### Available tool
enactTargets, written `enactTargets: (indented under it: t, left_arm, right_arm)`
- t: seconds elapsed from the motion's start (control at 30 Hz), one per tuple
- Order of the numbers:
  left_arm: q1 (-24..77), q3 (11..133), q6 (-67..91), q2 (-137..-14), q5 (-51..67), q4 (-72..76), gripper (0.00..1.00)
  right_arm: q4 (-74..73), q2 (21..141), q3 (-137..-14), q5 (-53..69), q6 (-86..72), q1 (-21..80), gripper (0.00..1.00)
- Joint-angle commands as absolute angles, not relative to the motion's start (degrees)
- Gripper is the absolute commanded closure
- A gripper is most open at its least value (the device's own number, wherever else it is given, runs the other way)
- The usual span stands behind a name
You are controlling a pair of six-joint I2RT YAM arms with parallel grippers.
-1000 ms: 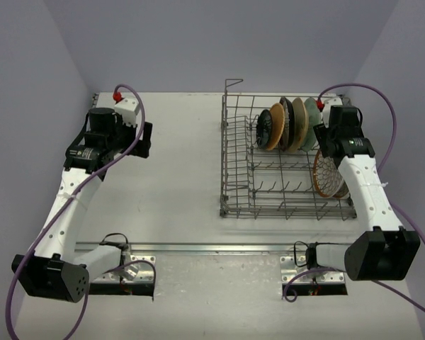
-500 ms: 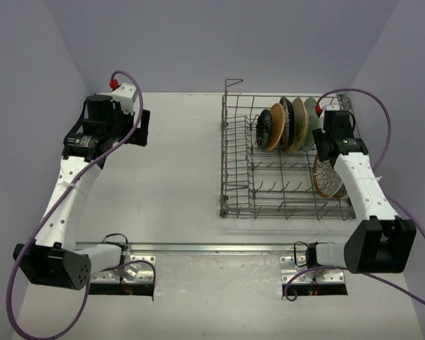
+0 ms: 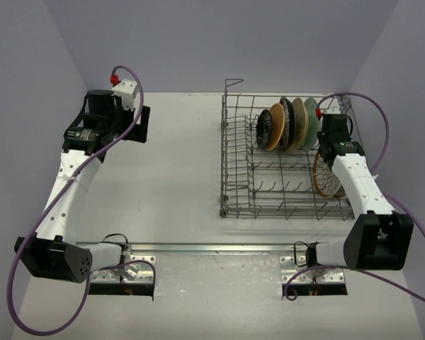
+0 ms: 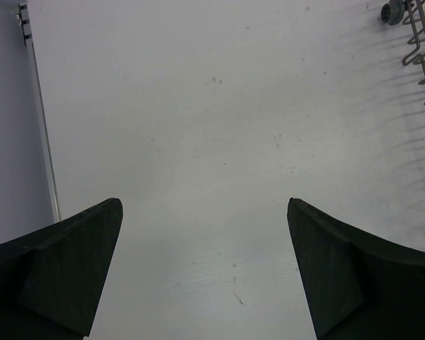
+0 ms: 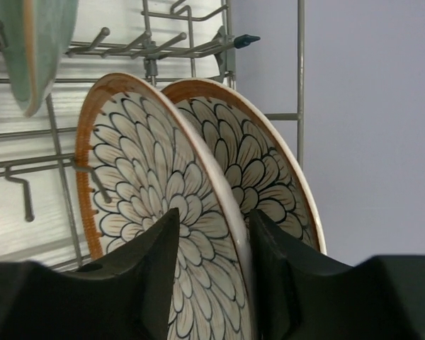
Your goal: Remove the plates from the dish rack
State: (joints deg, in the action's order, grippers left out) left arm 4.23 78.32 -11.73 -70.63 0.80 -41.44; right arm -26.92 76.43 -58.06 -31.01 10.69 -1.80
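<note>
Right wrist view has the right gripper down among the plates at the right end of the dish rack. Two white plates with a brown petal pattern stand on edge there, one just behind the other. The rim of the front petal plate runs up between the two dark fingers. The left finger sits before its patterned face and the right finger behind its rim, in the narrow space ahead of the rear petal plate. The jaws are drawn fairly close together around that rim. Whether they are pressing on it or only straddling it cannot be told from these pictures. A pale green plate stands further along the rack, at the upper left of this view, well apart from the fingers.

From the top external camera, the rack stands on the right half of the table. A row of upright plates stands along its far side, among them a tan-orange plate and a black plate. The petal plates stand near the rack's right wall, under the right wrist.

The left gripper hangs over bare table near the far left corner, well apart from the rack, jaws spread wide with nothing between them.
</note>
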Motion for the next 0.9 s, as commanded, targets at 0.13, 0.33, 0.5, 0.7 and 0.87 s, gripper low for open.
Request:
enactTargets:
  t: [0.13,0.33,0.5,0.7,0.87]
  left_arm:
    - [4.5,79.1,-11.6,-69.6,0.3,-39.8,0.00]
    - [4.5,77.6,-11.8,-68.7,0.3,-38.3,0.00]
    - [4.5,76.7,-10.8,-68.1,0.3,-37.2,0.00]
    - [4.5,76.8,-9.3,-68.2,0.3,-36.9,0.00]
    - [4.5,76.9,-6.7,-68.0,-1.3,-36.1,0.00]
  right_arm:
    - [-28.0,79.3,-58.6,-27.3,8.3,-1.4,0.84]
    - [-28.9,75.7,-59.5,-27.6,10.2,-1.2,1.00]
    - [-28.4,72.2,-60.9,-28.1,13.1,-1.0,1.00]
    - [-28.5,68.6,-64.6,-28.0,17.2,-1.0,1.00]
    - [-29.5,67.4,-67.7,-26.6,18.8,-0.7,1.00]
